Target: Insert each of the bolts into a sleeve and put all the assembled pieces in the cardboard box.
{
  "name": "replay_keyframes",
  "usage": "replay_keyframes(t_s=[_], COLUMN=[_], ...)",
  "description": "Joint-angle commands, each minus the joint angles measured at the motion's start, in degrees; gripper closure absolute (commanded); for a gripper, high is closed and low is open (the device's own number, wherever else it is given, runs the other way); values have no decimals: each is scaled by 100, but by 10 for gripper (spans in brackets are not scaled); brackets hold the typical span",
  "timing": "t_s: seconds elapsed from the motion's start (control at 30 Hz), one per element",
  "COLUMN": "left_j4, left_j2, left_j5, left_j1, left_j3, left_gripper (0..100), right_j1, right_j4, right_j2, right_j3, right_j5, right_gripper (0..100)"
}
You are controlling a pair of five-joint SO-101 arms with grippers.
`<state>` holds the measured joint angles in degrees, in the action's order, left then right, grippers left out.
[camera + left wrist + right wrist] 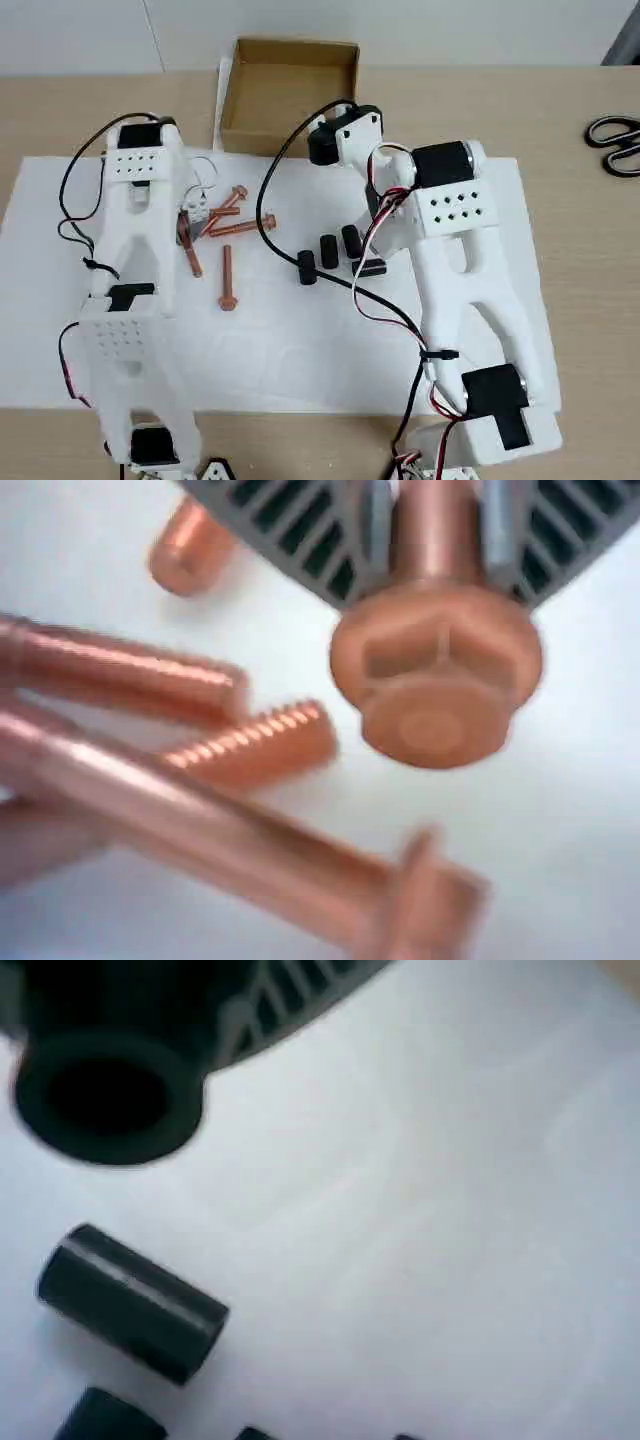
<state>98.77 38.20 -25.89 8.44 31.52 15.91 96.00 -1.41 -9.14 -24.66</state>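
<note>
I judge nothing assembled yet: the box (285, 100) at the desk's (560, 110) far edge looks empty. My left gripper (435, 525) is clamped on a bolt (435, 675) among the loose bolts (240, 228) on the left half of the sheet (300, 350). My right gripper (372, 255) is closed around a sleeve (105, 1095) beside the spare sleeves (328, 252) mid-sheet. Every insertion and all the boxing remain.
</note>
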Motion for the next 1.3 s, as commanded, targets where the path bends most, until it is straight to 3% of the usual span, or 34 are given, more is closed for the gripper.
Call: replay_keyframes(t_s=[0.0,0.37,0.63,0.87,1.07,1.27], left_j4=[176,167,158,-475,-1749,-3033], left_j2=[-519,-3675,-5697,-6936,-7578,-7754], left_j5=[378,1371,1371,1310,563,79], left_j1=[-44,-158,-1213,-1653,-1670,-1723], left_j3=[171,-4,-1393,-2264,-3327,-4444], left_gripper=[994,994,994,994,994,994], right_j1=[-48,-13,-13,-40,-13,-4], right_j4=[-13,31,4,-75,-1218,-3407], right_j2=[-356,-796,-3064,-5411,-6923,-7820], right_j3=[-70,-79,62,1644,3701,6057], right_j5=[70,70,70,62,158,2040], right_gripper=[995,995,995,995,995,995])
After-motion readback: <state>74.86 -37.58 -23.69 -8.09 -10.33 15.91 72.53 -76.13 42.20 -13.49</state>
